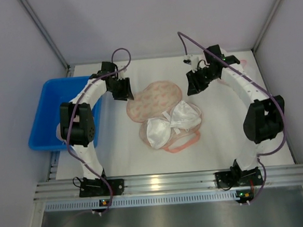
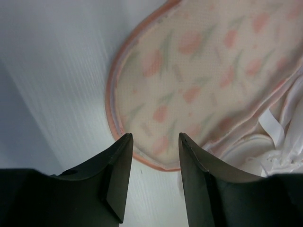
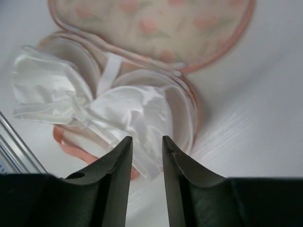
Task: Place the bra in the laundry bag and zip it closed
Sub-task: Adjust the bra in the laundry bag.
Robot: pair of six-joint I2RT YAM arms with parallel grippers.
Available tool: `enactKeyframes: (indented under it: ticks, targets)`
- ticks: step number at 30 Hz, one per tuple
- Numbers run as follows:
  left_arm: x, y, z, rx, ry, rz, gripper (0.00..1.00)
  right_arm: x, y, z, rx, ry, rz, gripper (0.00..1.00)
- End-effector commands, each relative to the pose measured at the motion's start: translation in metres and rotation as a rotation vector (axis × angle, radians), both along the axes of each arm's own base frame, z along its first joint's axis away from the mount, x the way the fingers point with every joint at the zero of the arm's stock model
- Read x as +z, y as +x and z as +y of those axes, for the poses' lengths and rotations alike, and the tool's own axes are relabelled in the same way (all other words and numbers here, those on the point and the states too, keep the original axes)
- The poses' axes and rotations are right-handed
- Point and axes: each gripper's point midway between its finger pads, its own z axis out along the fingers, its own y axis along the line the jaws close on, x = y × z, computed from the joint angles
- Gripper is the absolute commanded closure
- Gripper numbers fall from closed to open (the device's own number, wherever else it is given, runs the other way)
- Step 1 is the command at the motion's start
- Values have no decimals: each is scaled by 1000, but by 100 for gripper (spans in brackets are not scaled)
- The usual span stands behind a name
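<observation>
Top external view: a rounded mesh laundry bag (image 1: 155,96), printed with pink flowers and edged in peach piping, lies hinged open on the white surface (image 1: 237,149). It sits between the left gripper (image 1: 123,90) and the right gripper (image 1: 195,84). The glossy white bra (image 1: 173,122) is crumpled over the bag's lower half, nearer the arm bases than either gripper. A blue plastic bin (image 1: 45,113) stands at the surface edge on the left arm's outer side. Bare surface surrounds the bag, with a wider margin on the right arm's side.

Left wrist view: the dark, smooth fingers are parted by a moderate gap and hold nothing. The piped rim of the bag's lid curves just beyond the tips, the fine mesh spreading ahead and to the right. White folds of the bra show at the far right.

Right wrist view: the fingers stand a narrow gap apart and grip nothing. Directly ahead of the tips lies the satin bra, creased, with a strap crossing it, resting on the padded lower shell. The flowered lid lies farther ahead
</observation>
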Motion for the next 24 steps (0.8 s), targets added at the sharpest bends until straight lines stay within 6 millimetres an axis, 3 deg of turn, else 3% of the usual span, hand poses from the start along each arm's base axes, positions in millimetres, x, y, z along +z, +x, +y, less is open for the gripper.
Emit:
enactKeyframes:
  ticks: [1,3,6,7,10,18,21,24]
  targets:
    - [1,24,2,54,-13,-26,51,53,-48,68,177,171,-79,69]
    - [-13,26,5,68,-14,7,50,42,-73,98,271,176,-62,69]
    - [-21,27,3,72,-40,32,51,22,-86,135,341,149,-89,59]
    - [-22,28,2,76,-42,34,51,9,-81,141,327,105,-104,53]
    - [-25,26,1,76,-52,44,51,-2,-74,167,356,68,-177,44]
    - [-34,19,2,72,-54,56,50,-22,-58,199,456,16,-260,33]
    - [-37,20,4,75,-56,59,50,-40,-68,209,527,8,-222,34]
    - [-37,20,5,76,-62,63,50,-44,-75,216,571,35,-206,35]
